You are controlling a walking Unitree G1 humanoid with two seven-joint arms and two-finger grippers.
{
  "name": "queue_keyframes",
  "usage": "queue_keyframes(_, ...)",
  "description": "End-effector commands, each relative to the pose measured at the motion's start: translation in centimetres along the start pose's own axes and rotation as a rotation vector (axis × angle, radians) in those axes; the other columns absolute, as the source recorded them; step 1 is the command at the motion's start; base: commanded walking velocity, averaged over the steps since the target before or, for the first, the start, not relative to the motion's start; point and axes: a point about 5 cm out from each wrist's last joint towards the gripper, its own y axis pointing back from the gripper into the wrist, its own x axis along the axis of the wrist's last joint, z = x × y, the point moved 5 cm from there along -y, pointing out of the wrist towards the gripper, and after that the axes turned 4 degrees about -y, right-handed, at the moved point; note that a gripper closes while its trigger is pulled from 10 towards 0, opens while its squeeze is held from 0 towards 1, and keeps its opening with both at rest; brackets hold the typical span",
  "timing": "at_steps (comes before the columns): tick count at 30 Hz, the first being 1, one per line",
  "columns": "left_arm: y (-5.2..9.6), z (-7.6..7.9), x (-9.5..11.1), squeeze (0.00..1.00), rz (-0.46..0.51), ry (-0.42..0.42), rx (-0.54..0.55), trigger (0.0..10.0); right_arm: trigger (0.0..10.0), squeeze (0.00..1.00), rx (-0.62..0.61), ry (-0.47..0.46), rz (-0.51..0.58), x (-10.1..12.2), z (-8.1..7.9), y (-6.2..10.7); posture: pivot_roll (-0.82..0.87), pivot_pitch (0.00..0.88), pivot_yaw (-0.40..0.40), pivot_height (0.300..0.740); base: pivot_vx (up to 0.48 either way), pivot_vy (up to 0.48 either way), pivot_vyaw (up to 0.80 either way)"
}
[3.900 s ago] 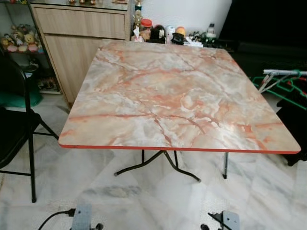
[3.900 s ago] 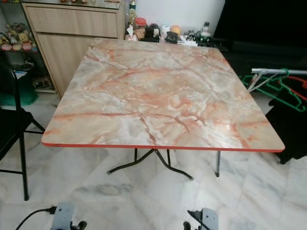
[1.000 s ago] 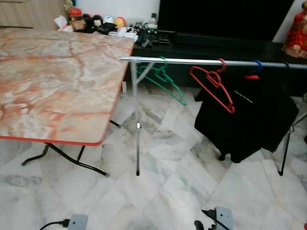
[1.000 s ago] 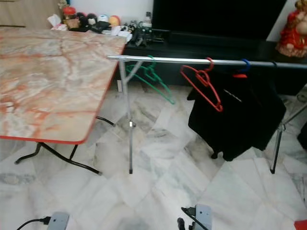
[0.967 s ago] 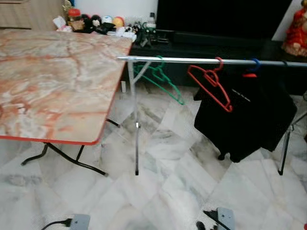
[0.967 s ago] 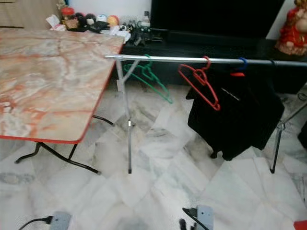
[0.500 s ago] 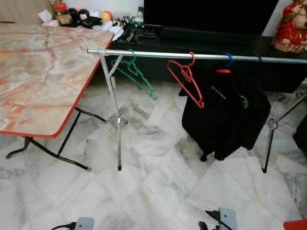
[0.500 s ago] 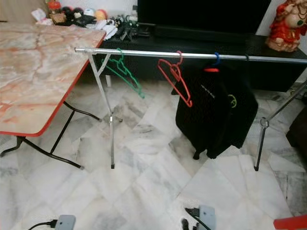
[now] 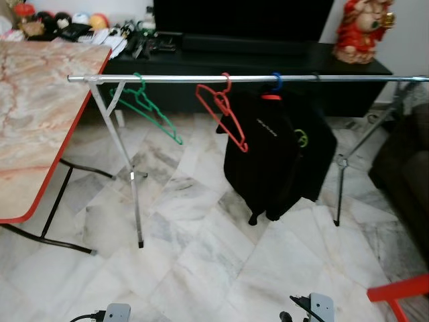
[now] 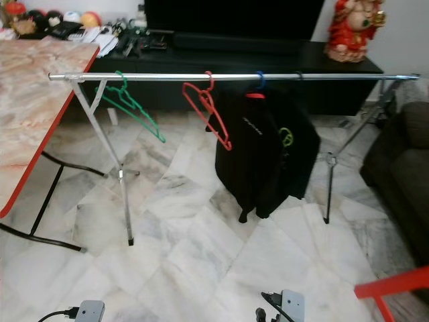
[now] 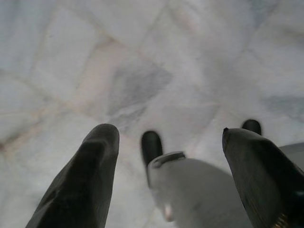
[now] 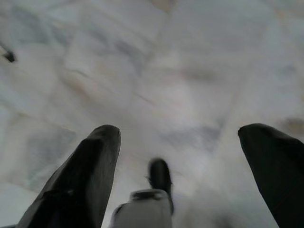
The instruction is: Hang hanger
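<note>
A silver metal clothes rail [image 9: 174, 78] on crossed legs is seen ahead — hung on it are a green plastic hanger [image 9: 149, 109], a red plastic hanger [image 9: 224, 115] and a black garment [image 9: 278, 157] on a blue hook. The left gripper [image 11: 166, 156] and right gripper [image 12: 183, 156] are held low over the white marble floor [image 9: 201, 268], fingers spread, nothing gripped.

The rail [image 9: 201, 78] is shiny bare metal, and the green hanger [image 9: 149, 111] and red hanger [image 9: 224, 114] on it look like smooth plastic. The jacket [image 9: 281, 154] is matt black cloth. Floor [image 9: 201, 268] is polished pale marble tile, and the table [image 9: 33, 100] has a glossy marble-look top with a red edge.
</note>
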Motion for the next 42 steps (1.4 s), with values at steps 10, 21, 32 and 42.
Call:
queue_keyframes(10, 0.0, 0.68, -0.34, 0.0, -0.008, 0.013, -0.018, 10.0, 10.0, 0.0, -0.041, -0.027, 0.004, -0.17, 0.99, 0.14, 0.07, 0.175, -0.075, 0.74, 0.456, 0.0, 0.0)
queue_keyframes(21, -0.01, 0.8, -0.35, 0.0, -0.009, 0.011, -0.018, 10.0, 10.0, 0.0, -0.037, -0.025, 0.004, -0.13, 0.94, 0.13, 0.07, 0.182, -0.073, 0.74, 0.45, 0.0, 0.0)
queue_keyframes(32, 0.03, 0.75, -0.67, 0.0, -0.022, 0.018, -0.012, 10.0, 10.0, 0.0, -0.03, -0.019, 0.001, -0.23, 0.99, 0.16, 0.07, 0.171, -0.078, 0.74, 0.0, 0.0, 0.0)
queue_keyframes(42, 0.05, 0.67, -0.63, 0.0, -0.016, 0.005, -0.008, 10.0, 10.0, 0.0, -0.019, -0.007, -0.003, -0.28, 0.91, 0.17, 0.08, 0.148, -0.08, 0.74, 0.0, -0.172, 0.0)
